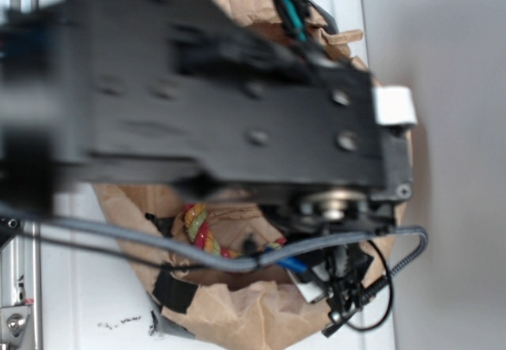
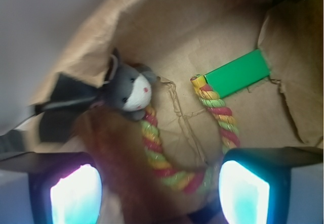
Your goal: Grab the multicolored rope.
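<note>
The multicolored rope, twisted from red, yellow and light green strands, lies bent in a U on the brown paper. Its bottom bend sits in the gap between my two fingers. My gripper is open, with one glowing pad at the left and the other at the right, neither touching the rope. In the exterior view the black arm covers most of the scene. Only a short piece of the rope shows beneath it, and the gripper itself is partly visible there.
A small grey-and-white plush toy rests against the rope's left end. A green block touches its right end. Crumpled brown paper rises as walls all round. A blurred brown shape lies left of the rope.
</note>
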`<state>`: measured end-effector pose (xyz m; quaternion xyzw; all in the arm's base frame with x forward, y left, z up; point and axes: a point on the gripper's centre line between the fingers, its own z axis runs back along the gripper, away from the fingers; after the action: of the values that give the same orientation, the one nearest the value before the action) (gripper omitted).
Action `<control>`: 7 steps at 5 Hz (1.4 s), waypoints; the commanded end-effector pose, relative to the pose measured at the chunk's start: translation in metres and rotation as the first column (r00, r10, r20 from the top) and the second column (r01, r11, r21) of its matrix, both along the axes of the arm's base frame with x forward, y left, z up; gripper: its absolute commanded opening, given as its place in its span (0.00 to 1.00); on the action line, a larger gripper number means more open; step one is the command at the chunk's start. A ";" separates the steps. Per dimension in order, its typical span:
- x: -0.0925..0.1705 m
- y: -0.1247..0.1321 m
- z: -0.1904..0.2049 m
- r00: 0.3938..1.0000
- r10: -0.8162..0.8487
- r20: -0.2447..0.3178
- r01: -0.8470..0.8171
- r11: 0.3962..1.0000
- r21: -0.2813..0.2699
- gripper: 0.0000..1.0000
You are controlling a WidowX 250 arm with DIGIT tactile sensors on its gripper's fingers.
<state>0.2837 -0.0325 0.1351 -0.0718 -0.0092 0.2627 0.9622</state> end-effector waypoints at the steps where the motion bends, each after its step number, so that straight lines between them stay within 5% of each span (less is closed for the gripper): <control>1: 0.010 0.009 0.020 0.997 0.023 0.071 -0.023 1.000 -0.002 1.00; 5: 0.012 0.040 -0.039 0.989 -0.025 0.145 0.023 1.000 0.011 1.00; 7: -0.008 0.062 -0.058 0.989 -0.086 0.118 0.084 0.996 0.025 1.00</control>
<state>0.2688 0.0214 0.0637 -0.0782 -0.0406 0.2135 0.9730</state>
